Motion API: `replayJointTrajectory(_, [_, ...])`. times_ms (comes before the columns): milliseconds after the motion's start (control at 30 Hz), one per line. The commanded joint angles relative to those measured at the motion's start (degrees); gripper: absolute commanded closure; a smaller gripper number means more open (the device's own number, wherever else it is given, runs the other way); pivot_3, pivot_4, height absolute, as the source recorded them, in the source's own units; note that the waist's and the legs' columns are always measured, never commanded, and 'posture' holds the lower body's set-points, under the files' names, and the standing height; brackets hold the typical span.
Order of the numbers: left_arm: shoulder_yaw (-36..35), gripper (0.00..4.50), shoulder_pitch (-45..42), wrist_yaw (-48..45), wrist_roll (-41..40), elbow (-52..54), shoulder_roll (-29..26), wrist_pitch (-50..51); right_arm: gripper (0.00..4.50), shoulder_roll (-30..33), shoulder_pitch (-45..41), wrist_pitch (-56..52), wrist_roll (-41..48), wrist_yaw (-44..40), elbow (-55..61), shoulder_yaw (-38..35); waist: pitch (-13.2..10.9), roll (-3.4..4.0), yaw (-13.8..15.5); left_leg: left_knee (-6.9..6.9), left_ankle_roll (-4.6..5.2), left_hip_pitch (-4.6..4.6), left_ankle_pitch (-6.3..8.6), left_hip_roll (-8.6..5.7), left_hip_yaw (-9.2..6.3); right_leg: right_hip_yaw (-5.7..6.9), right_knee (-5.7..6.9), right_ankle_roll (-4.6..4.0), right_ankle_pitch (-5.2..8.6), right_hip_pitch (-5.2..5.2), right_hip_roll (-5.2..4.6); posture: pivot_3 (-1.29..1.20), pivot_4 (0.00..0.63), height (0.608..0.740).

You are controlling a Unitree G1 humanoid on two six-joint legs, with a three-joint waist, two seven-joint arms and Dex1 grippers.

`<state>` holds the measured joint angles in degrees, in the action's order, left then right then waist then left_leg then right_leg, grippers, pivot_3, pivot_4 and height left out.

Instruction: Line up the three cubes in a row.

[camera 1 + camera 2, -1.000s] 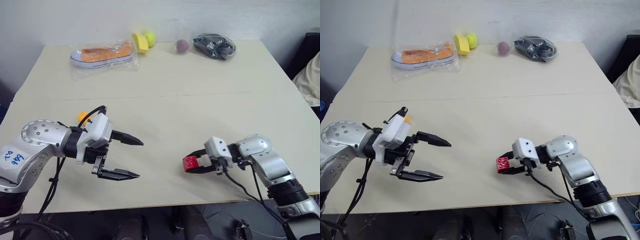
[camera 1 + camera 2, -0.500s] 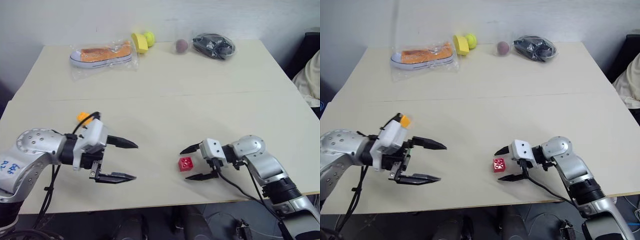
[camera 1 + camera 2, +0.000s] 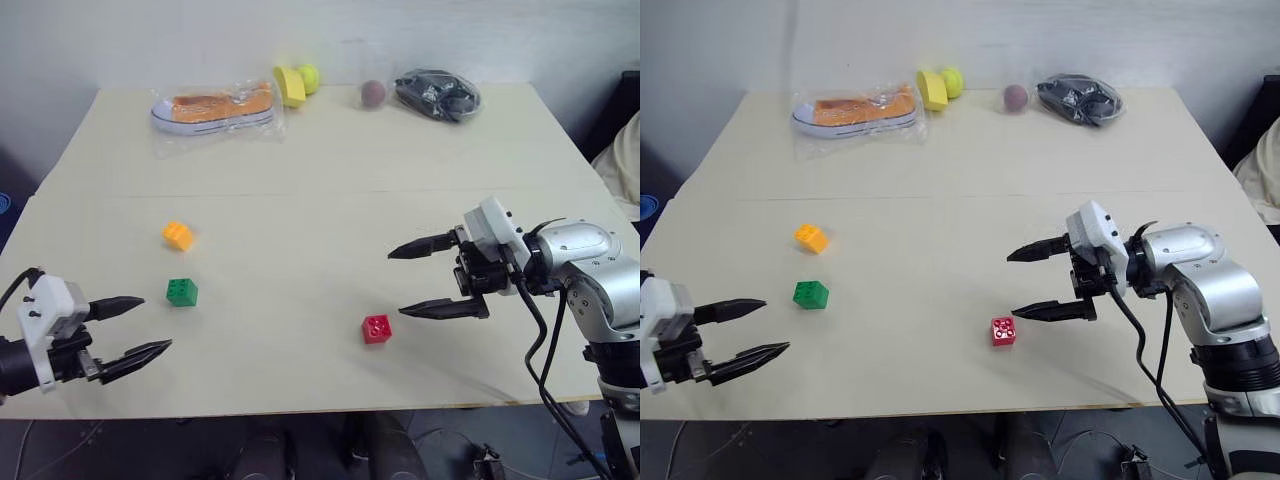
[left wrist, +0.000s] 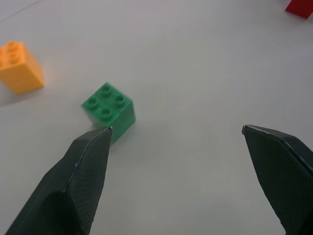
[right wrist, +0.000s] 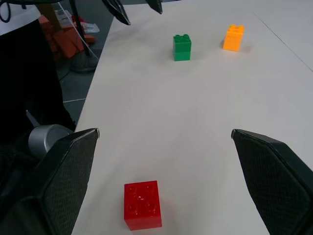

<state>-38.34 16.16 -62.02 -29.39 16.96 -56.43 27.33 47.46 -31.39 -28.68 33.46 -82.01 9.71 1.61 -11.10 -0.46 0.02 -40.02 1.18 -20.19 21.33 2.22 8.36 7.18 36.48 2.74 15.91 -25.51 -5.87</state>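
The 3 cubes sat apart on the table (image 3: 330,160): orange cube (image 3: 177,235), green cube (image 3: 182,292), red cube (image 3: 377,329). The left gripper (image 3: 135,328) and right gripper (image 3: 420,279) were both wide and held nothing.

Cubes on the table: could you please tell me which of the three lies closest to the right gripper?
The red cube. It sits just below and left of the right gripper, while the green cube and orange cube lie far across the table.

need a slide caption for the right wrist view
Open right gripper above the table, red cube between its fingers' line of sight, green cube and orange cube beyond.
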Motion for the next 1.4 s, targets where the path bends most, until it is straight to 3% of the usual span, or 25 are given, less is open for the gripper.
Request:
replayJointTrajectory(33, [6.65, 0.0, -9.13, -2.75, 2.83, -8.99, -3.72, -5.44, 0.05, 0.67, -0.64, 0.06, 1.16, -0.14, 2.41, -0.96, 0.0, 0.01, 0.19, 0.0, 0.0, -0.03, 0.0, -0.01, -0.02, 0.04, 0.0, 0.0, 0.0, -0.02, -0.01, 0.0, 0.15, 0.74])
replayJointTrajectory(200, [20.9, 0.0, -25.5, -8.87, 9.29, -24.33, -4.85, -14.58, 0.05, 1.91, 0.55, -1.34, 2.15, 0.26, 5.22, -1.93, 0.0, 0.0, -0.36, 0.04, 0.05, -0.12, 0.01, -0.07, 0.05, 0.17, 0.07, 0.01, -0.01, -0.04, -0.09, 0.0, 0.15, 0.74])
replayJointTrajectory(400, [29.56, 0.0, -35.65, -14.64, 13.79, -36.41, -3.44, -23.43, 0.05, 3.97, 2.35, -3.04, 3.7, 2.21, 8.58, -4.57, 0.0, -0.02, -0.86, 0.05, 0.05, -0.2, 0.04, 0.05, 0.22, 0.42, 0.08, 0.04, -0.03, -0.15, 0.23, 0.0, 0.15, 0.74])
replayJointTrajectory(833, [34.64, 0.0, -40.77, -17.12, 17.33, -46.65, -0.33, -32.26, 0.05, 5.11, 3.22, -3.27, 4.1, 4.59, 10.14, -6.18, 0.01, -0.03, -0.51, -0.07, 0.07, -0.15, 0.03, 0.04, 0.23, 0.33, 0.28, 0.05, -0.03, -0.13, 0.15, 0.0, 0.15, 0.74])
replayJointTrajectory(1167, [34.1, 2.99, -39.63, -17.94, 16.72, -47.46, 0.6, -32.79, 0.0, 5.23, 2.22, -2.45, 3.16, 3.75, 9.0, -5.28, 0.01, -0.03, -0.26, -0.09, 0.08, -0.15, 0.02, 0.04, 0.22, 0.33, 0.3, 0.05, -0.03, -0.13, 0.14, 0.0, 0.15, 0.74])
replayJointTrajectory(1300, [33.41, 3.03, -38.85, -17.92, 14.54, -43.66, 1.47, -29.98, 0.0, 6.86, 4.38, -1.74, 3.15, 1.2, 9.37, -5.42, 0.01, -0.04, -0.26, -0.09, 0.08, -0.15, 0.02, 0.02, 0.22, 0.33, 0.3, 0.05, -0.03, -0.13, 0.13, 0.0, 0.15, 0.74])
replayJointTrajectory(1400, [33.71, 3.03, -36.12, -17.23, 12.73, -35.04, 2.24, -26.76, 0.0, 8.01, 6.23, -1.45, 3.59, -0.05, 10.19, -5.65, 0.03, -0.07, -0.21, -0.08, 0.08, -0.15, 0.02, 0.03, 0.17, 0.26, 0.28, 0.05, -0.03, -0.09, 0.1, 0.0, 0.15, 0.74])
